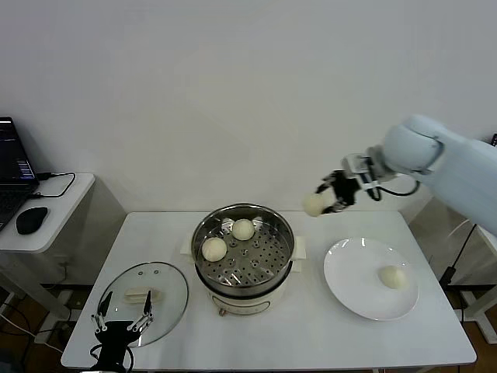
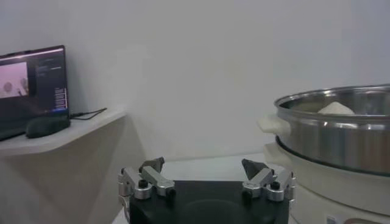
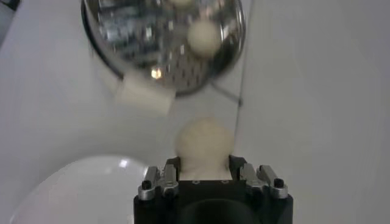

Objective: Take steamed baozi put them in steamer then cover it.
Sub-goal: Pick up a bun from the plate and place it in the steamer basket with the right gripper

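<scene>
The steel steamer (image 1: 264,227) stands mid-table on its cream base and holds two baozi (image 1: 214,249) (image 1: 244,229) on the perforated tray. My right gripper (image 1: 329,200) is shut on a third baozi (image 1: 314,204) and holds it in the air to the right of the steamer, above the table's far edge; in the right wrist view the bun (image 3: 204,143) sits between the fingers with the steamer (image 3: 164,42) beyond. A fourth baozi (image 1: 392,277) lies on the white plate (image 1: 349,272). The glass cover (image 1: 167,291) lies flat at front left. My left gripper (image 1: 123,320) is open over its near edge.
A side table at left holds a laptop (image 1: 12,167) and a mouse (image 1: 31,220). In the left wrist view the steamer (image 2: 341,131) rises close beside my left gripper (image 2: 204,173).
</scene>
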`<state>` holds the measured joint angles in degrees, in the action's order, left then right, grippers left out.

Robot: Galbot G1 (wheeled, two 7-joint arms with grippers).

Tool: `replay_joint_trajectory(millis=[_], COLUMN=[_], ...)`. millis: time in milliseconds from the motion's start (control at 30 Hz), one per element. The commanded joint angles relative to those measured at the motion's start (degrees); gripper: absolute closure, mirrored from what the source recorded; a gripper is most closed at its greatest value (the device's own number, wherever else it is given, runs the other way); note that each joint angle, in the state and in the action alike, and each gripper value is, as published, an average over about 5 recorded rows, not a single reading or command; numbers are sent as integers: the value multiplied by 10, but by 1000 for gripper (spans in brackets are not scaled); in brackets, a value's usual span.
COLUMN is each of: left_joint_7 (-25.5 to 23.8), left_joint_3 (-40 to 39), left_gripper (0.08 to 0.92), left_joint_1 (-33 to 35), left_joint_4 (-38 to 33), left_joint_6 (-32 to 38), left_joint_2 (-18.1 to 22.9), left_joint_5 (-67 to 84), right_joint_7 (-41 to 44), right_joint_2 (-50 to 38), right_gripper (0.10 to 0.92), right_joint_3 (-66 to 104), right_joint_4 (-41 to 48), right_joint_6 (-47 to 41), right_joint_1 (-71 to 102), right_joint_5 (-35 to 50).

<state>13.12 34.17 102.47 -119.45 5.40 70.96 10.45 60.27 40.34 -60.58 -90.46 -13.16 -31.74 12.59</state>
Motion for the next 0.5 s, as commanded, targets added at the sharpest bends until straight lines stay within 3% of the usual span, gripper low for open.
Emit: replay_joint_trajectory(millis=[33,500], left_joint_7=[0,1], left_joint_3=[14,24], left_gripper=[177,177], left_joint_1=[0,5], left_joint_4=[1,-8], left_joint_6=[-1,0], left_joint_2=[2,15], left_joint_5=[3,4], right_joint_7=[-48,-60], right_joint_2=[188,265], right_gripper=[516,516], right_joint_3=[-145,-170], right_joint_4=[-9,76], right_joint_6=[97,270], right_joint_1=[-69,-6], right_joint_5=[11,-138])
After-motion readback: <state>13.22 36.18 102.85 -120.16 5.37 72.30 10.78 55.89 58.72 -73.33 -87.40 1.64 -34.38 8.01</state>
